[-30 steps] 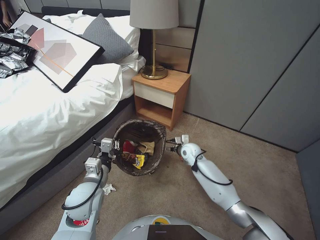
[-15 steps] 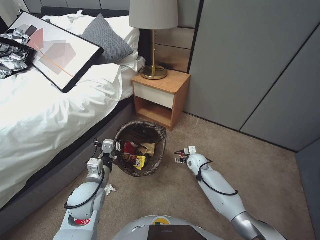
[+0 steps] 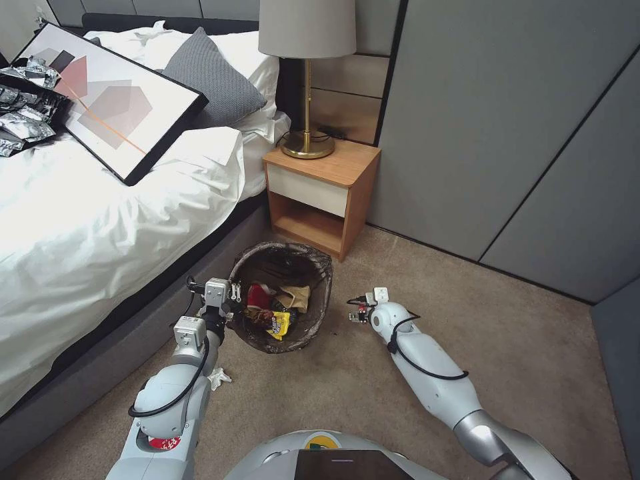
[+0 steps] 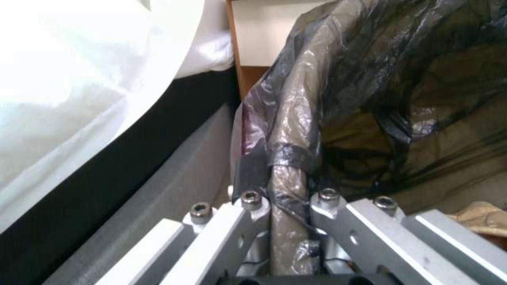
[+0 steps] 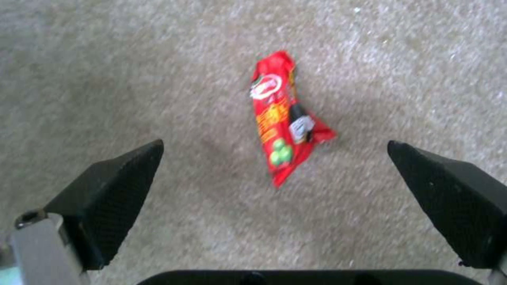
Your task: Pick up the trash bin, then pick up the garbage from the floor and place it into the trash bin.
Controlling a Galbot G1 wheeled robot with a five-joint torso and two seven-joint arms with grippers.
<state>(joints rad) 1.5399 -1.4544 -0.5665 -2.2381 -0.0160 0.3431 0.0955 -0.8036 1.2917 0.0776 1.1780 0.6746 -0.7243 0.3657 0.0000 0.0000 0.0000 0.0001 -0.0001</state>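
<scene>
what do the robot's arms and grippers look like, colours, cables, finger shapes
Both arms have glossy white shells with silver joint sections, and a black cable loops along each forearm. The left gripper has silver metal finger links with round bolt heads and black fingertips, mounted behind boxy grey wrist blocks. The right gripper has black, wedge-shaped textured fingertips. A red marking shows low on the left arm.
</scene>
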